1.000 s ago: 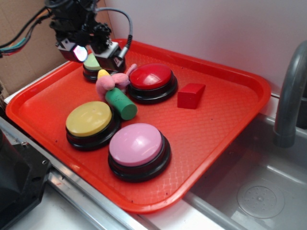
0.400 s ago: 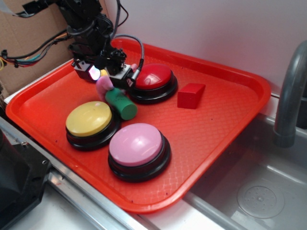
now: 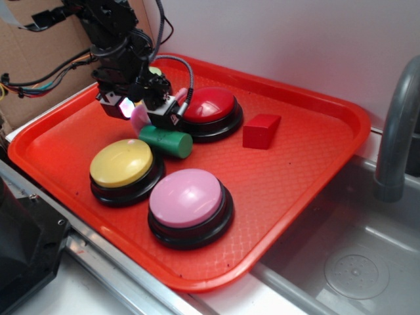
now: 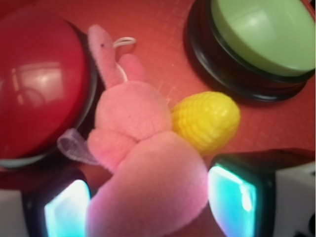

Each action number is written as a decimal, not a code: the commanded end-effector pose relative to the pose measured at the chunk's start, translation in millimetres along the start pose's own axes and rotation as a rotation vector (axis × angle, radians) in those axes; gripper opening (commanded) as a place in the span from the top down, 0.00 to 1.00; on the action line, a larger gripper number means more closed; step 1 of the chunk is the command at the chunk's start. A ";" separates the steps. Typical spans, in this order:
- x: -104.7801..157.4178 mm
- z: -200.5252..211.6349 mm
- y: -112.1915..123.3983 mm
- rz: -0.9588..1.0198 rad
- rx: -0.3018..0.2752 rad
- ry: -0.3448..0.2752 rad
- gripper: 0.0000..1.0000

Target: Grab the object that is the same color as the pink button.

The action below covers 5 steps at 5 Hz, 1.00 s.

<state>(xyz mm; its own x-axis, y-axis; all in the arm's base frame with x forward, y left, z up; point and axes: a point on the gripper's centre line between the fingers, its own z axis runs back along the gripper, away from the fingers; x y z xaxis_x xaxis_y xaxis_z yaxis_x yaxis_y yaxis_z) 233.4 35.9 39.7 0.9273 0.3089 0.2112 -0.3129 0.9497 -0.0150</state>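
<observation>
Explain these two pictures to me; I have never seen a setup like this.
The black machine is a small robot arm ending in a pincer, a two-fingered clamp. One picture is taken from outside, looking down at a red tray beside a sink. The other comes from a camera on the arm's wrist, looking straight down past its two glowing fingertips.

On the tray lie four big push buttons: a pink button, a yellow one, a red one and a green one, plus a green cylinder and a red block.

The pincer is lowered around a small pink plush toy with a yellow tip. The toy sits between the fingers, but whether they grip it yet cannot be told.
</observation>
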 end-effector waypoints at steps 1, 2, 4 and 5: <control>7.8 3.9 4.7 0.010 0.006 -0.021 1.00; 8.8 5.4 3.7 0.005 -0.003 -0.015 1.00; 18.1 40.0 2.2 0.005 0.006 -0.050 1.00; 24.8 89.5 -3.7 -0.005 0.032 -0.044 1.00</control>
<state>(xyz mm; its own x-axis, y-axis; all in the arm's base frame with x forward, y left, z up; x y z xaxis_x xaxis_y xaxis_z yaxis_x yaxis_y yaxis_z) 233.2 31.5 117.7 0.9330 0.2951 0.2060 -0.3061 0.9517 0.0228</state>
